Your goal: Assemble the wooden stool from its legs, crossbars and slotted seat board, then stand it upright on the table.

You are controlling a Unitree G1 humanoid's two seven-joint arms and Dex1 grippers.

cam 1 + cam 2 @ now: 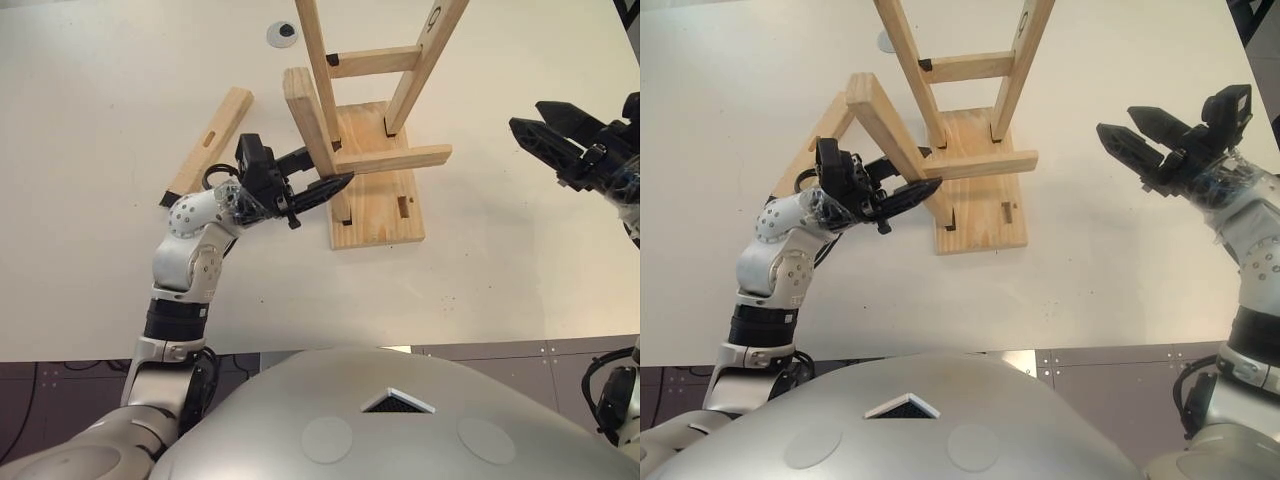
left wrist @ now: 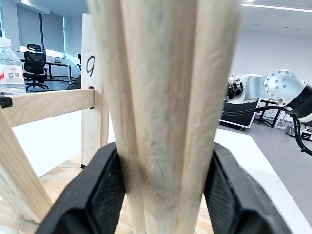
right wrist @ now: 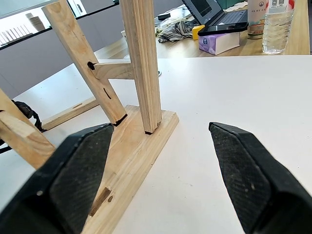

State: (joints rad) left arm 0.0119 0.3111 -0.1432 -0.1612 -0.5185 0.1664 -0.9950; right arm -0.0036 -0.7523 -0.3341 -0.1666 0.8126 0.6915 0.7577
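Stool's maybe three-quarters there, I'd say. The pale wooden slotted seat board (image 1: 378, 215) lies flat mid-table, and three light wooden legs (image 1: 312, 50) stick up out of it, so the whole thing is upside down for now. Two short wooden crossbars (image 1: 375, 62) are already in: one joins the two far legs, and the other runs from the near-left leg (image 1: 305, 115) toward the right. The fourth, loose wooden leg (image 1: 208, 142) lies flat on the white table (image 1: 100, 100), off to the left. At least one slot (image 1: 403, 207) on the board's near right is open. Left to do, as I read it: fit that last leg and flip the stool onto its feet.

The left pincer (image 1: 328, 168) comes in from the left with a bent arm and is clamped on the near-left leg, low down near the board. The right pincer (image 1: 1127, 128) hangs well off to the right with its jaws spread wide, gripping nothing.
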